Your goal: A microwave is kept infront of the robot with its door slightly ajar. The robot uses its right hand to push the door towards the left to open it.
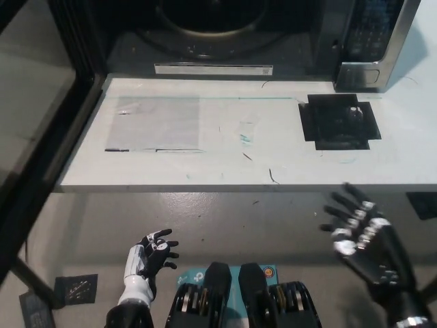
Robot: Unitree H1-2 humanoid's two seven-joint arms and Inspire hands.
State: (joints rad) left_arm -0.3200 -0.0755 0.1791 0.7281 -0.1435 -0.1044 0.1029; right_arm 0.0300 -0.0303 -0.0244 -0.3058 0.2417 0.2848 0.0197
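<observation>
The microwave (273,41) stands at the back of the white table (225,150), its dark cavity with the round turntable showing. Its glass door (37,137) is swung far out to the picture's left, hanging past the table's front edge. My black right hand (369,239) is open at the lower right, below the table's front edge and well away from the door. Low at the bottom left rests my white left hand (150,256), fingers loosely spread, holding nothing.
A black square patch (339,121) lies on the table in front of the microwave's control panel (369,27). A pale grey rectangle (157,123) marks the table's left part. Floor shows below the table's front edge.
</observation>
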